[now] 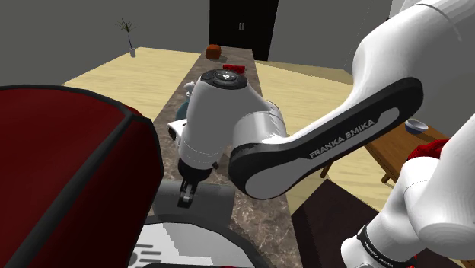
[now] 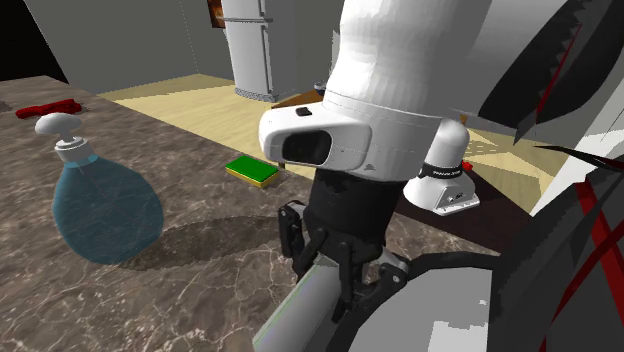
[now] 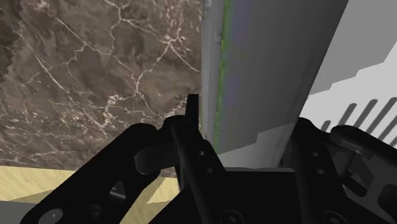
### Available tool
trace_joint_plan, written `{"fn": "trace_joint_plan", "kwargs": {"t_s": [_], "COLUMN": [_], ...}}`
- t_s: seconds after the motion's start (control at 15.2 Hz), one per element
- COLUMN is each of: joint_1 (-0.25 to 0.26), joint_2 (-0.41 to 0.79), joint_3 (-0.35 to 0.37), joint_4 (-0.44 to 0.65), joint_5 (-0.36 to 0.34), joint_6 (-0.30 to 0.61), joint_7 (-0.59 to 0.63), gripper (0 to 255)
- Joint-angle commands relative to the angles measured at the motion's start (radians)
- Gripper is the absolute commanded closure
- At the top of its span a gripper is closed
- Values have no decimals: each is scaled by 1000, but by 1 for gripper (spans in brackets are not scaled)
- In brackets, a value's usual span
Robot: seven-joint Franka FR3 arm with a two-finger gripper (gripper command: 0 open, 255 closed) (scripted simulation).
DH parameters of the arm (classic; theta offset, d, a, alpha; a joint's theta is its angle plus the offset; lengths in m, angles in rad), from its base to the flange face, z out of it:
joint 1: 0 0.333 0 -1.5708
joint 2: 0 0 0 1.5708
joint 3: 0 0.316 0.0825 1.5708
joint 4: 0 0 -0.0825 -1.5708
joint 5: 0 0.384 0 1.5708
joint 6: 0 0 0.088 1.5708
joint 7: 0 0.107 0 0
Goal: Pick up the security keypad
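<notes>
A dark red bulk with a black rim [image 1: 61, 175] takes up the shoulder view's left, too close to name. The white Franka arm [image 1: 304, 145] bends over from the right and reaches down to a long, brown-veined marble surface [image 2: 200, 270] that runs away toward a black area at the far wall.

The security keypad [image 2: 300, 315] is a plain grey slab at the near end of that surface, directly under the wrist. In the second exterior view it slants up from the lower edge to the claw [image 2: 340, 275]. In the wrist view its grey face fills the gap between the two black fingers [image 3: 193, 118], one of which lies flat against its long edge, so the claw is pinching the security keypad across its width. The contact of the other finger is partly hidden.

To the second exterior view's left stands a pale blue soap bottle with a white pump [image 2: 100, 205], upright and well apart from the claw. Beyond the arm sits a white domed object with a black band [image 2: 445, 180]. A green sponge with a yellow underside [image 2: 252, 168] lies near the surface's far edge. A small red object [image 2: 45, 107] lies further off to the left.
</notes>
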Motion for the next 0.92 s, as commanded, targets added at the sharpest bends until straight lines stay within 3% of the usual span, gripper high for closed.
{"fn": "trace_joint_plan", "kwargs": {"t_s": [0.0,0.86], "joint_1": [0,2], "joint_2": [-17,-93], "joint_3": [0,-7], "joint_4": [13,93], "joint_5": [16,76], "joint_6": [-26,-173], "joint_7": [-13,-62], "gripper": [255,255]}}
